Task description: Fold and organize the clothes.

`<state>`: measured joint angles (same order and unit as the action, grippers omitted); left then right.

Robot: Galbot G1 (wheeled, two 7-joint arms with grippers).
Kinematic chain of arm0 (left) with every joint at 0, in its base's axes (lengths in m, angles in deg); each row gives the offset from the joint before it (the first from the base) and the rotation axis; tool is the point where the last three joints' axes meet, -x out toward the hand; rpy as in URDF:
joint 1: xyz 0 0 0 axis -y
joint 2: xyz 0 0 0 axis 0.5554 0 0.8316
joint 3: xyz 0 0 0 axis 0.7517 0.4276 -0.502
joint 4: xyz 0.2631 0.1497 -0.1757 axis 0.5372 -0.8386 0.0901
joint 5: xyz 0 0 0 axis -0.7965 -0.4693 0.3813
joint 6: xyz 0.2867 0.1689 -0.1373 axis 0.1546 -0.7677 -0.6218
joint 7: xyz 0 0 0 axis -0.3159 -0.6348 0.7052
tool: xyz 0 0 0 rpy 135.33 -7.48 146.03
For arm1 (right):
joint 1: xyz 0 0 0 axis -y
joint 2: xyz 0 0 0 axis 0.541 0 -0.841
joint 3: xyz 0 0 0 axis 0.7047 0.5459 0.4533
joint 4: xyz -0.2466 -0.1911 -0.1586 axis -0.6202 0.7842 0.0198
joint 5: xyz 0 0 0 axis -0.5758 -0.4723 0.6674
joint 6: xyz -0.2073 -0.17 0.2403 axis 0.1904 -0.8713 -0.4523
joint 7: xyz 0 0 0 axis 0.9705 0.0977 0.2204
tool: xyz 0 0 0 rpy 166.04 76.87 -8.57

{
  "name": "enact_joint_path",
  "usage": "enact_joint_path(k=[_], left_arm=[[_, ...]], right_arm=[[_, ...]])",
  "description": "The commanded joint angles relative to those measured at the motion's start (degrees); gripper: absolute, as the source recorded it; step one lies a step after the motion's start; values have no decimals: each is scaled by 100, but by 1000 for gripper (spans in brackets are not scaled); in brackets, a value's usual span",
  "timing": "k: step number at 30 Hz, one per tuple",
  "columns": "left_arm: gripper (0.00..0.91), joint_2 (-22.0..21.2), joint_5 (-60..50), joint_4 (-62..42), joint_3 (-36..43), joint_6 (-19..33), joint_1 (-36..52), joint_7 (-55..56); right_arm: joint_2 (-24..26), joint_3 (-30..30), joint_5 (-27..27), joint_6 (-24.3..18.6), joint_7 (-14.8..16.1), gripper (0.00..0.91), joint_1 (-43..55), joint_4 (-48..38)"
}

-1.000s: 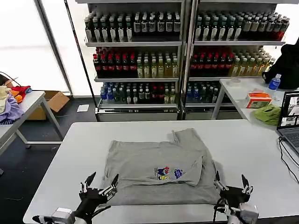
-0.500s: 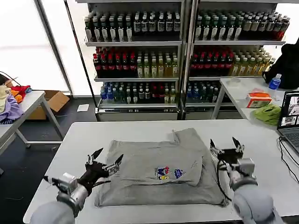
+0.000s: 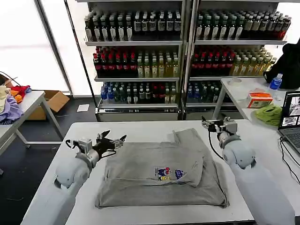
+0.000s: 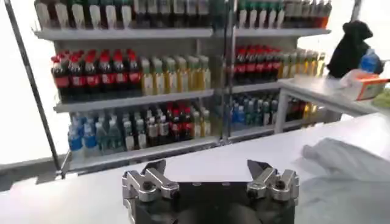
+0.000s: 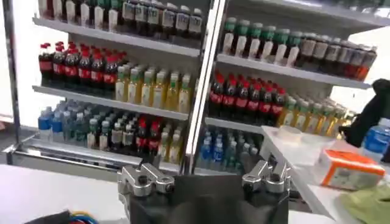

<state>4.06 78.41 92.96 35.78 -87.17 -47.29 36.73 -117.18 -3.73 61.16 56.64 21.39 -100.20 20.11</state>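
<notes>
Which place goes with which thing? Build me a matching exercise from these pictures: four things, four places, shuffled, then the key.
Things:
1. shirt
2. left gripper
3. right gripper
4. green cloth

Places:
A. over the table's far edge, past the shirt's far right corner
B. on the side table at right
C. spread flat in the middle of the white table
D. above the shirt's far left corner, jaws open

Pairs: 1-C, 2-D, 3-A, 4-B

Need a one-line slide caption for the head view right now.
Both open grippers, left and right, flank the half-folded grey shirt.
</notes>
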Motion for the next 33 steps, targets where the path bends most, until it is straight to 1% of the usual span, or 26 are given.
enact_joint_path(k=[1,4,8,21,28,33], left_arm=[[907,-145,-15,-1681,516,-83,1198,55],[907,-82,-54,-1664,498,-85,1118,61],[907,-69,-147,-1615,502,-84,970,55],[907,-188,-236,-1736,459,-82,786,46],[907,-215,-258,-1817,438,-79,752,34],[907,-255,-278,-1836,436,-78,718,29]], right_arm=[[-653,389,-335,-112,230,907,1058,-1733],[-836,305,-348,-100,96,907,1000,-1833],[-987,288,-446,-117,57,907,875,-1911],[-1270,268,-530,-128,71,907,701,-2143],[-1375,229,-510,-203,104,907,799,-2518],[-1429,201,-527,-213,91,907,761,-2597]])
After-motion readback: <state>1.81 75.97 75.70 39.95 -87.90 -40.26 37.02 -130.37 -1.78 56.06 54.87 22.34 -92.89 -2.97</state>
